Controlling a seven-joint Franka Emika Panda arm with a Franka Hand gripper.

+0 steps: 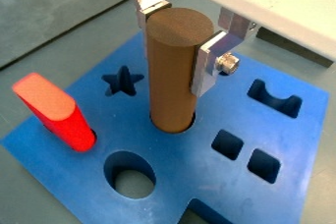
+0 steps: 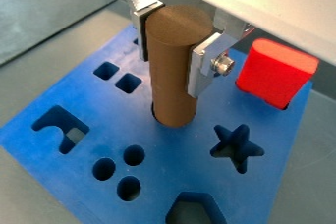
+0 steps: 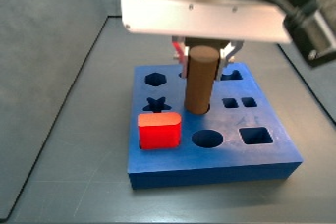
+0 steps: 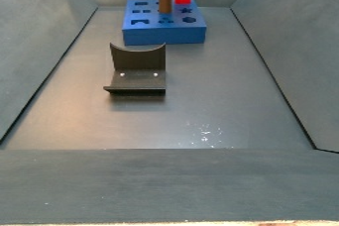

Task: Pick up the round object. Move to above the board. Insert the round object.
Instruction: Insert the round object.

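Up close, the round object (image 1: 172, 69) stands upright with its lower end in a hole of the board (image 1: 197, 169), the end effector (image 1: 184, 33) above the board, clenched on the peg's top, silver fingers (image 1: 210, 63) pressing both sides. Red block (image 1: 55, 111) stands nearby.

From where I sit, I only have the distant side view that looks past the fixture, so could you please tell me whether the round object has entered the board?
Observer: Yes. In both wrist views the round object stands upright with its lower end inside a round hole of the board.
Operator: Thank you. Is the gripper holding it?
Observer: The gripper is above the board, its fingers closed on the round object's upper part.
Operator: Is anything crowding it?
Observer: No. The red block stands apart from it, beside the star hole.
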